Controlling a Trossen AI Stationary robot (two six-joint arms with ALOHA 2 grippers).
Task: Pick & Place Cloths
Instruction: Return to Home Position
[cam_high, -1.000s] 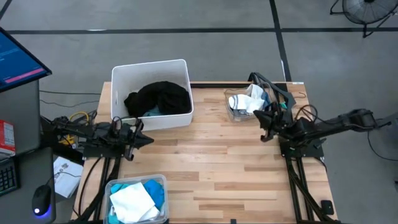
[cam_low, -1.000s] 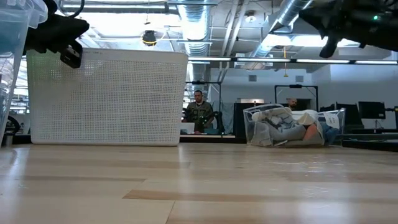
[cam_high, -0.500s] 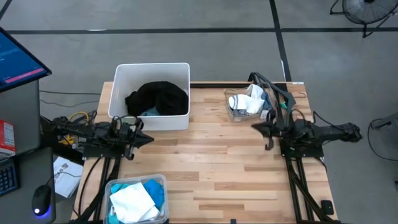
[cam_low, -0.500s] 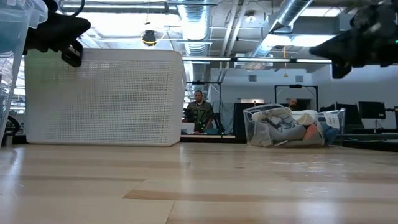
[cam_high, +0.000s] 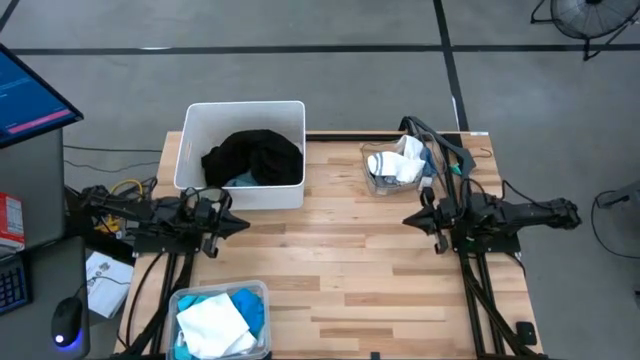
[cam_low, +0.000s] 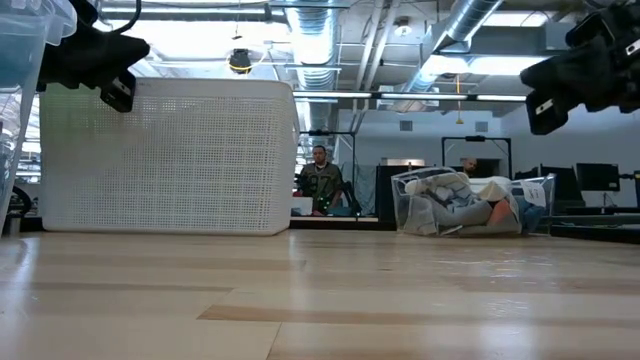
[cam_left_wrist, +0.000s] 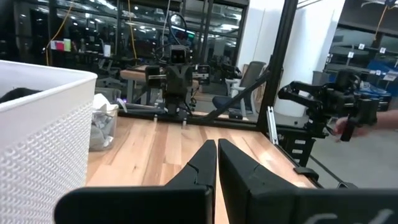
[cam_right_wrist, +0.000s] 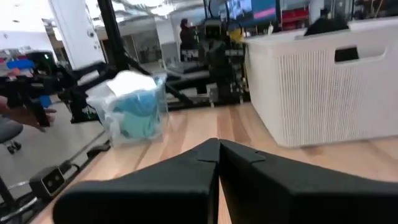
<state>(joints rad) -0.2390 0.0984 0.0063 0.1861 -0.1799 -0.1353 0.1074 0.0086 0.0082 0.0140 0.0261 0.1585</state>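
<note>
Black clothes (cam_high: 255, 158) lie heaped in the white bin (cam_high: 190, 150) at the far left, with a bit of teal cloth (cam_high: 243, 181) under them. White and blue cloths (cam_high: 395, 162) fill a clear tub (cam_high: 372, 185) at the far right. Turquoise and white cloths (cam_high: 215, 320) fill another clear tub (cam_high: 255, 293) at the near left. My left gripper (cam_high: 245, 224) hovers shut at the table's left edge, pointing level toward the right. My right gripper (cam_high: 408, 219) hovers shut on the right side, pointing level toward the left. Both are empty (cam_left_wrist: 216, 144) (cam_right_wrist: 219, 143).
Bare wooden tabletop (cam_high: 340, 270) lies between the two grippers and toward the near edge. In the low view the bin's perforated wall (cam_low: 170, 155) stands at the left and the far tub (cam_low: 470, 205) at the right. A person (cam_low: 320, 180) sits in the room beyond.
My right gripper has come down and tipped from slanting downward to level, pointing toward the table's left, staying shut and empty. The white bin has settled slightly toward the left and sits squarer.
</note>
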